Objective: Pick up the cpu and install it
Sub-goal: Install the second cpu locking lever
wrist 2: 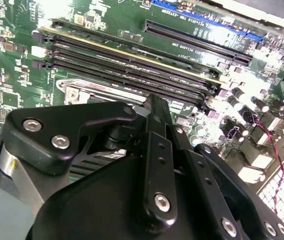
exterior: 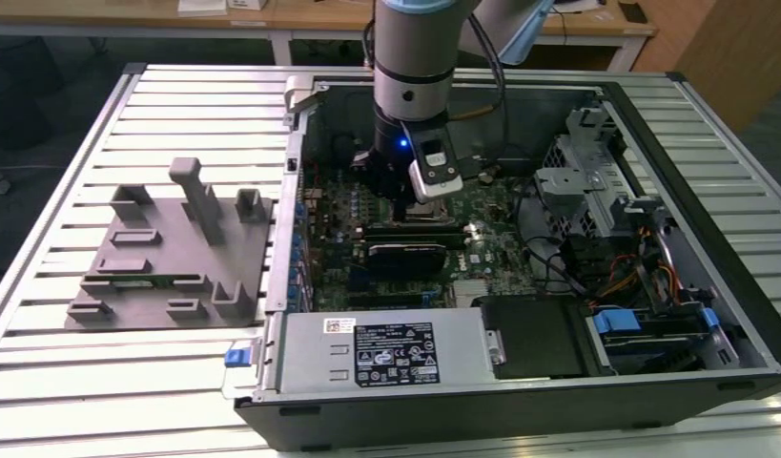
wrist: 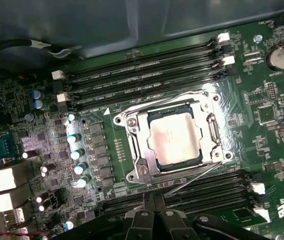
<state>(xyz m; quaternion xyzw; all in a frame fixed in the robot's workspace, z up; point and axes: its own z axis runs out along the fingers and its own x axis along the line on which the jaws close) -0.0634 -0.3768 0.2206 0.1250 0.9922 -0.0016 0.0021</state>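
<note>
**CPU seated in socket, end effector above the board**

In the first wrist view, the small flat square cpu with its pale silver lid [wrist: 174, 136] lay inside the shiny metal socket frame [wrist: 131, 145] on the green motherboard [wrist: 262, 125], with rows of long black memory slots [wrist: 147, 75] on either side of the socket. The black end effector [wrist: 154, 217] sat just beside the socket, its fingers drawn together and holding nothing. In the exterior view, the grey robot arm [exterior: 416, 57] reached down into the open black computer case [exterior: 518, 391], which stood on the slatted metal worktop [exterior: 59, 382]. A grey moulded fixture tray [exterior: 161, 253] rested at nine o'clock from the case.
</note>
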